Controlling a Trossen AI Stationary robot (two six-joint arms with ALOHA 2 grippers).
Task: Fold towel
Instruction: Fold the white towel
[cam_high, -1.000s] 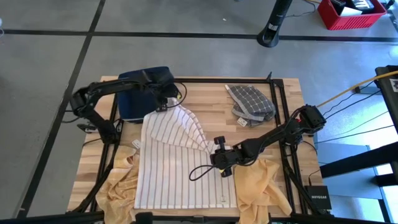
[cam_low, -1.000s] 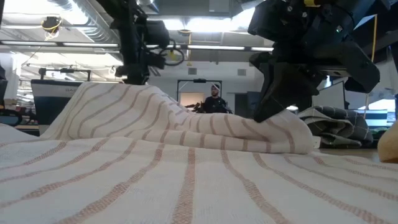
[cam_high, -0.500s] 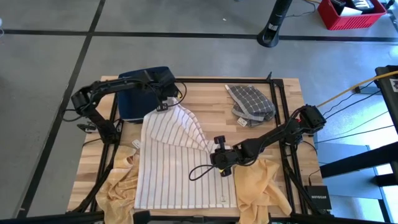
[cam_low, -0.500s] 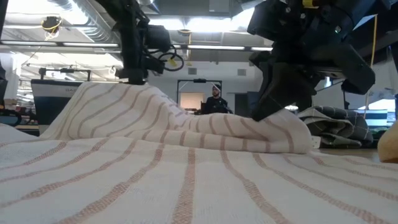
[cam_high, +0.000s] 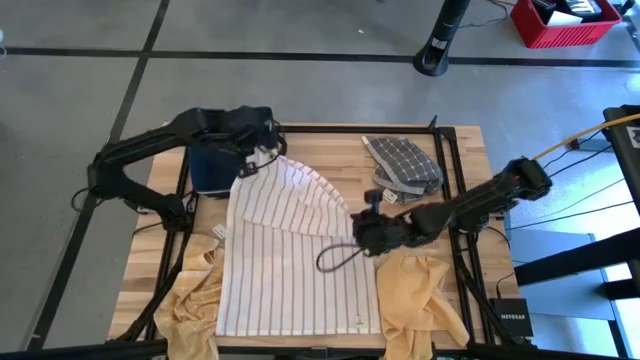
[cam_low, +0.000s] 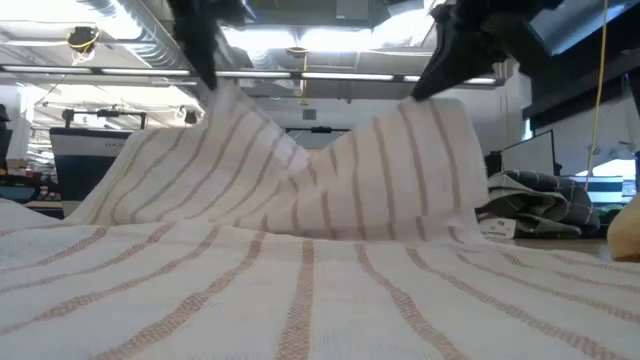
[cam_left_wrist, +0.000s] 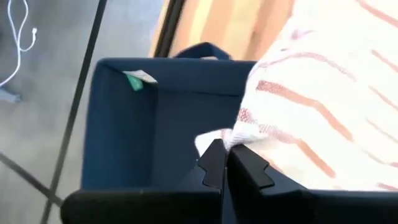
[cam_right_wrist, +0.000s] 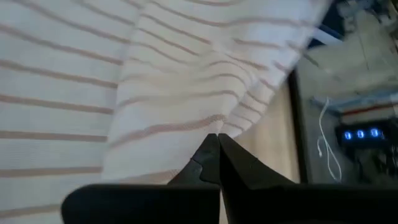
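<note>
- Towel (cam_high: 290, 250), white with thin stripes, lies across the middle of the wooden table (cam_high: 340, 160) in the high view, near end flat and far end lifted. The left gripper (cam_high: 247, 165) pinches its far left corner beside the dark blue bin (cam_high: 210, 165); the right gripper (cam_high: 368, 232) grips the right edge. I count one striped towel, one grey checked cloth (cam_high: 403, 165) at the far right, two yellow cloths (cam_high: 420, 300) peeking out at the near corners, and one bin.
- Low view: the towel's far edge hangs between two raised points and sags in the middle, so the first fold looks to be in hand. Next, I would judge, both arms need to carry that edge toward the near end together, keeping it taut and level.
- Left wrist view: the fingers (cam_left_wrist: 214, 163) are clamped tight on the towel's hem, right over the bin's open inside.
- Right wrist view: the fingers (cam_right_wrist: 211, 155) are pressed together with striped cloth bunched in them, bare table showing beyond.
</note>
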